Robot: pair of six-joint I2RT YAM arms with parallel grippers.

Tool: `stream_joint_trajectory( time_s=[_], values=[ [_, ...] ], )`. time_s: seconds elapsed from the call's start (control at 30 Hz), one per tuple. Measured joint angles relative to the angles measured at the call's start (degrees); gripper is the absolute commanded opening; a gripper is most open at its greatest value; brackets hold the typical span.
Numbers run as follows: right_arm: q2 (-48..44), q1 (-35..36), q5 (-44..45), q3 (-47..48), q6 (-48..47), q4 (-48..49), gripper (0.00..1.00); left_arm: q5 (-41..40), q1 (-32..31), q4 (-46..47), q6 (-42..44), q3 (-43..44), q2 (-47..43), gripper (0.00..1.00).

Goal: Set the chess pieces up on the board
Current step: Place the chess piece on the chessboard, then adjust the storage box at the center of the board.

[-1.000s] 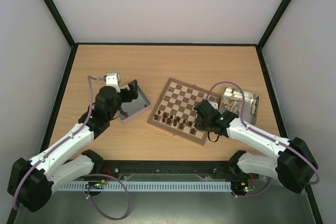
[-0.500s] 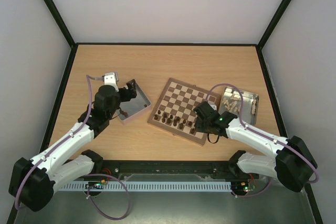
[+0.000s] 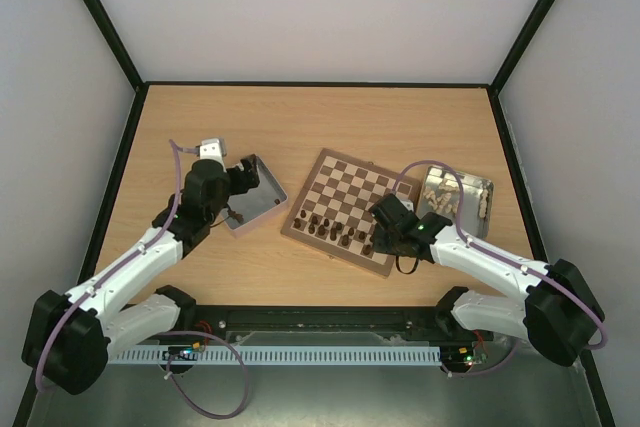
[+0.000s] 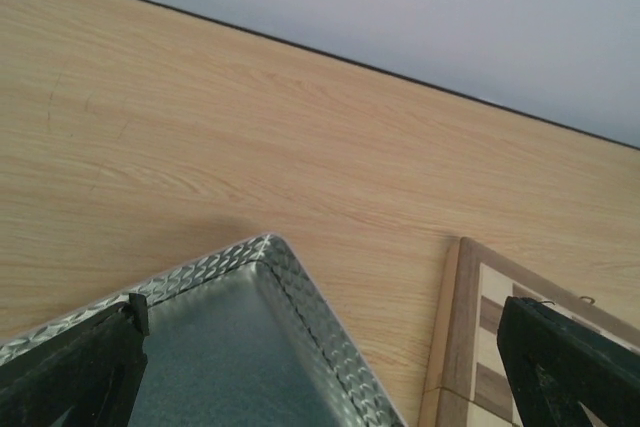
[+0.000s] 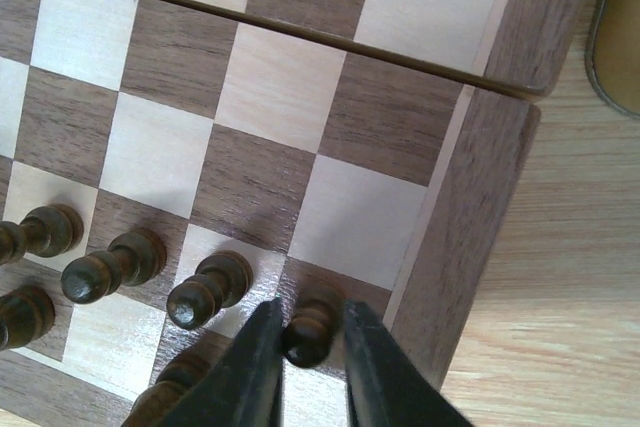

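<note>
The board point(image 3: 350, 187) lies at the table's middle, with several dark chess pieces point(image 3: 330, 229) standing in two rows along its near edge. My right gripper point(image 3: 377, 238) is at the board's near right corner. In the right wrist view it point(image 5: 308, 352) is shut on a dark pawn point(image 5: 310, 329) that stands on the dark corner-side square beside the rim point(image 5: 470, 217). More pawns point(image 5: 205, 290) stand to its left. My left gripper point(image 3: 246, 177) is open and empty over a grey tray point(image 3: 262, 202); the left wrist view shows the tray's rim point(image 4: 300, 292) between the wide-apart jaws.
A second metal tray point(image 3: 470, 187) with several light-coloured pieces stands right of the board. The board's corner point(image 4: 470, 327) shows right of the grey tray. Black frame rails bound the table.
My left arm has shifted slightly over the grey tray. My right gripper has stayed at the board's near right corner, barely moving.
</note>
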Motion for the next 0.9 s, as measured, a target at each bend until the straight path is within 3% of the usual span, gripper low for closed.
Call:
stream_joint_trajectory(
  time_s=[0.23, 0.47, 0.73, 0.9],
  values=[
    [-0.7, 0.0, -0.1, 0.1, 0.2, -0.6, 0.31, 0.3, 0.9, -2.2, 1.4, 0.9, 1.7, 0.95],
    [-4.3, 0.0, 2.2, 3.7, 0.4, -3.7, 0.38, 2.4, 4.2, -4.3, 11.1, 5.5, 6.1, 0.93],
    [-7.3, 0.0, 6.2, 8.2, -0.2, -4.2, 0.44, 13.5, 16.6, -9.8, 19.5, 17.9, 21.6, 0.87],
    [-6.7, 0.0, 6.9, 10.1, -1.6, -2.6, 0.45, 19.5, 18.4, -14.2, 22.6, 23.8, 31.5, 0.87]
  ],
)
